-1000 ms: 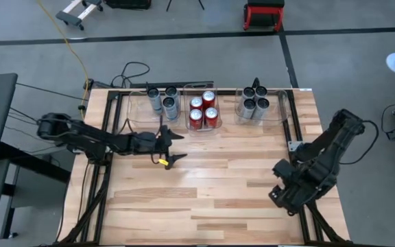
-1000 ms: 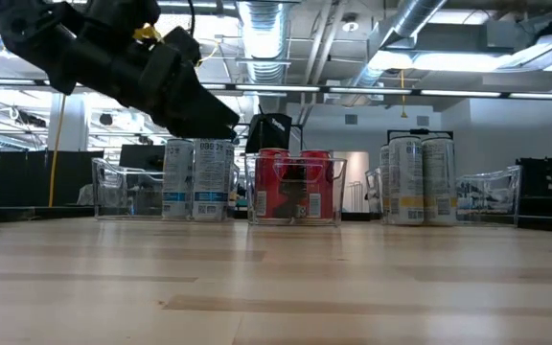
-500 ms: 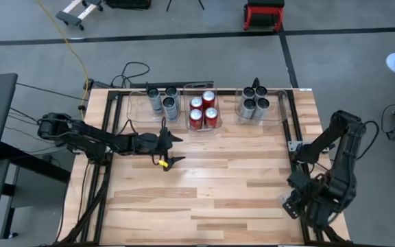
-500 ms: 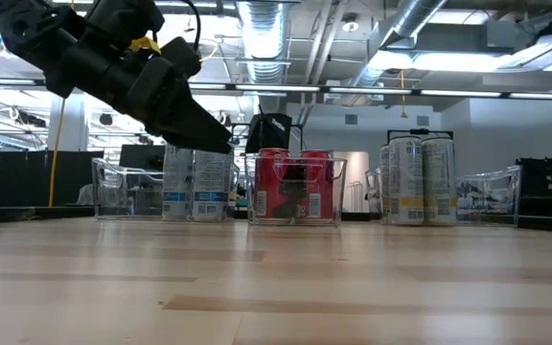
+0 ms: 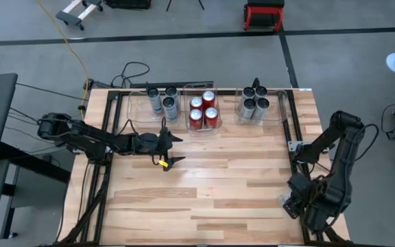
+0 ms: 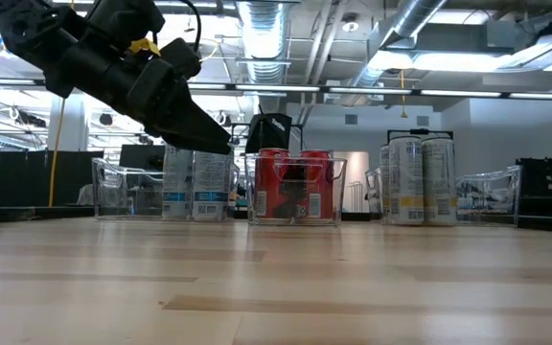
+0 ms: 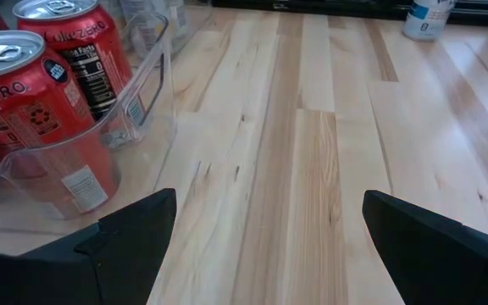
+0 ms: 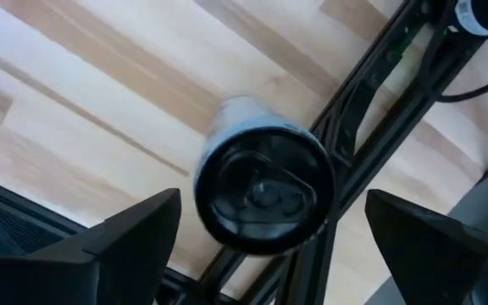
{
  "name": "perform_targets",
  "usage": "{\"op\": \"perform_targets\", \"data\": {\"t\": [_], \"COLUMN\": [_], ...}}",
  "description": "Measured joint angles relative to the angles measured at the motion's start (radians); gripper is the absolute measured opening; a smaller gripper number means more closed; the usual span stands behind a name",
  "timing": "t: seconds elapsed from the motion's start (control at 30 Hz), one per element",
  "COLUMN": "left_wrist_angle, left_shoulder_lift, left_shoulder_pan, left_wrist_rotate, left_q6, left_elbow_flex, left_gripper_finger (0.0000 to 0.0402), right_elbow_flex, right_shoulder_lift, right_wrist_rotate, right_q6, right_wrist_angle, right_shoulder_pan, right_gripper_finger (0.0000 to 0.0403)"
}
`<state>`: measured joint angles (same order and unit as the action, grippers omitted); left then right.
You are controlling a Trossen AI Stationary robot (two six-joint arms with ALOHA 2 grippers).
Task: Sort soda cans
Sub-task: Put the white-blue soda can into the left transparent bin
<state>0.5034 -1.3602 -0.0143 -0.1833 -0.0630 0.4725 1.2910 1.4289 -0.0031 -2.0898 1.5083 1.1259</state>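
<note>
The right claw (image 8: 261,254) was hard to find from overhead, folded under its arm at the desk's (image 5: 211,185) right near corner. Its own wrist view showed the two fingers (image 8: 125,241) spread wide with a silver-grey can (image 8: 265,191) between them, seen end-on with its dark top toward the camera; I could not tell whether the fingers touched it or what it rested on, and the can looked blurred. This can barely showed in the overhead view.

The left claw (image 5: 171,148) hung above the desk just in front of the bins, fingers wide apart and holding nothing. The red cans (image 5: 204,110), four of them, stood upright in the middle clear bin (image 5: 187,127), just beyond and to the right of that claw. In the left wrist view only three red cans (image 7: 32,93) showed, cut off at the edge behind the bin wall.

Three silver-grey cans (image 5: 163,101) stood in the left bin (image 5: 132,110), four more (image 5: 254,103) in the right bin (image 5: 280,113). In the low view the left arm hid part of the left group (image 6: 197,182)
</note>
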Motion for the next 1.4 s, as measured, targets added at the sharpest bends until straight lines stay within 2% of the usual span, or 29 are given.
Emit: {"op": "perform_targets", "data": {"t": [0.3,0.5,0.77,1.4], "left_wrist_angle": [-0.013,-0.039,-0.043,-0.042], "left_shoulder_lift": [0.000,0.000,0.000,0.000], "left_shoulder_pan": [0.000,0.000,0.000,0.000], "left_wrist_rotate": [0.000,0.000,0.000,0.000], "left_q6": [-0.013,-0.022,-0.030,-0.031], "left_elbow_flex": [0.000,0.000,0.000,0.000], "left_gripper_finger": [0.0375,0.0375,0.0375,0.0375], "right_elbow_flex": [-0.007,-0.007,-0.007,-0.006], "right_shoulder_lift": [-0.001,-0.001,-0.001,0.000], "right_wrist_rotate": [0.028,0.085,0.085,0.050], "right_q6": [0.029,0.041,0.040,0.021], "right_wrist_angle": [-0.039,-0.048,-0.047,-0.010], "right_shoulder_pan": [-0.004,-0.008,-0.035,-0.034], "right_gripper_finger": [0.0395,0.0385,0.0364,0.0363]}}
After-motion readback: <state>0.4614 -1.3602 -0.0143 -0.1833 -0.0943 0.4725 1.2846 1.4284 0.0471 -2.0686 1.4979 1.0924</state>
